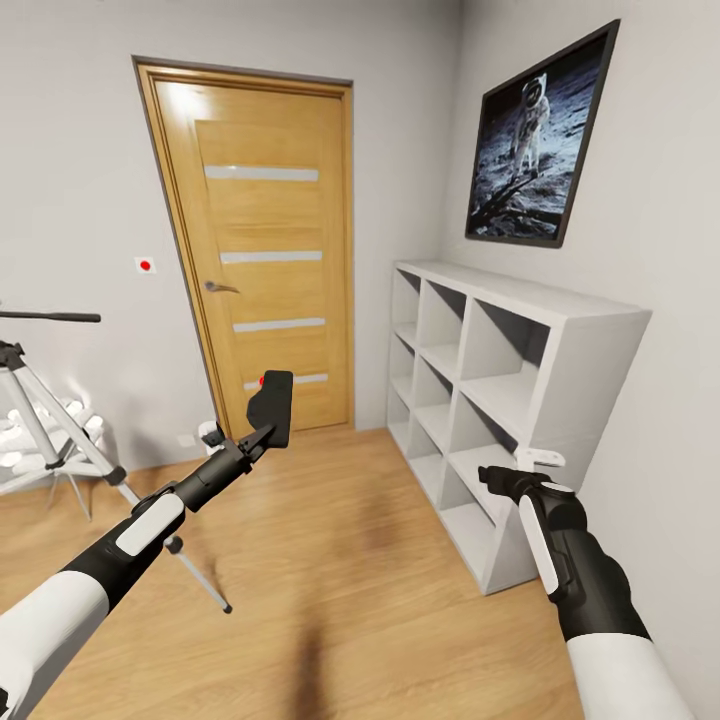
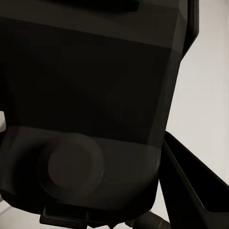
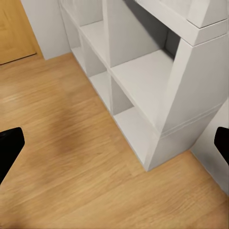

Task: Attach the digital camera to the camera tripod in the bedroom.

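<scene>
My left gripper (image 1: 258,436) is shut on the digital camera (image 1: 272,402), a small black body with a red dot on top, held in the air in front of the door. Up close, the camera (image 2: 90,109) shows its round lens, with one finger (image 2: 191,181) beside it. The camera tripod (image 1: 45,425) stands at the far left, with silver legs, a black head and a long black handle; one leg reaches under my left forearm. The camera is to the right of the tripod head and apart from it. My right gripper (image 1: 520,472) is open and empty by the shelf, its fingertips (image 3: 9,149) wide apart.
The wooden door (image 1: 265,260) is shut straight ahead. White cube shelves (image 1: 520,360) line the right wall under a framed moon picture (image 1: 540,140). A white wall plate with a red dot (image 1: 146,265) is left of the door. A white ball-cluster lamp (image 1: 15,435) stands behind the tripod.
</scene>
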Available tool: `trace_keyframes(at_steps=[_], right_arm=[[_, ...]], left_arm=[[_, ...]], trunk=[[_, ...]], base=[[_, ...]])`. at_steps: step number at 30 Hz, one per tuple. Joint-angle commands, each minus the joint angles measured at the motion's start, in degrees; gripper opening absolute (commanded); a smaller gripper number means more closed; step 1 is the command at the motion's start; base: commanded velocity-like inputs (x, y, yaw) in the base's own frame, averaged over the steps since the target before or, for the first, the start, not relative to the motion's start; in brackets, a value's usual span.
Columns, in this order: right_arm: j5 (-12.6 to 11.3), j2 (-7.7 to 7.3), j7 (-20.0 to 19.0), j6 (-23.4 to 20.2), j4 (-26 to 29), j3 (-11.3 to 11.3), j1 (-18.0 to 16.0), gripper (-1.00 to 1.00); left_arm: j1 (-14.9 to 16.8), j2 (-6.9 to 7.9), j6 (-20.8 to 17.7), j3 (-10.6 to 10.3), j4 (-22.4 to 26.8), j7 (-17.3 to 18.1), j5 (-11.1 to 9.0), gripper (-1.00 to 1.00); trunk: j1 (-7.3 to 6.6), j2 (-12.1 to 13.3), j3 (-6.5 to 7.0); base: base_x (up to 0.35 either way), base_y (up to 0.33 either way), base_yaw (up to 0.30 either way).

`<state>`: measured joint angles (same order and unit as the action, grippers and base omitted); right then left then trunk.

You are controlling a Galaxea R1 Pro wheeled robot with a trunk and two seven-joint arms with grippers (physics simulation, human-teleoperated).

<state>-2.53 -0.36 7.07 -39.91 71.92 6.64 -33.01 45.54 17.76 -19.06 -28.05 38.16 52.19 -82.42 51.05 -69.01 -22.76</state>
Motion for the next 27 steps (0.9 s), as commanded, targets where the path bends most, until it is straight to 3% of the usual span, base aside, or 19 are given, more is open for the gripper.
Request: trace_keyframes(at_steps=[1, 27], right_arm=[[-0.28, -0.02, 0.31, -0.26, 0.06, -0.04, -0.04, 1.00], [-0.37, -0.08, 0.40, -0.29, 0.06, 0.13, -0.04, 1.00]], left_arm=[[0.07, 0.07, -0.36, -0.27, -0.01, 0.11, -0.55, -1.00], [0.07, 0.08, -0.36, -0.28, -0.01, 0.11, -0.55, -1.00]], trunk=[[-0.22, 0.37, 0.12], [-5.93, 10.80, 4.78]], base=[[0.000, 0.000, 0.000], [0.000, 0.000, 0.000]])
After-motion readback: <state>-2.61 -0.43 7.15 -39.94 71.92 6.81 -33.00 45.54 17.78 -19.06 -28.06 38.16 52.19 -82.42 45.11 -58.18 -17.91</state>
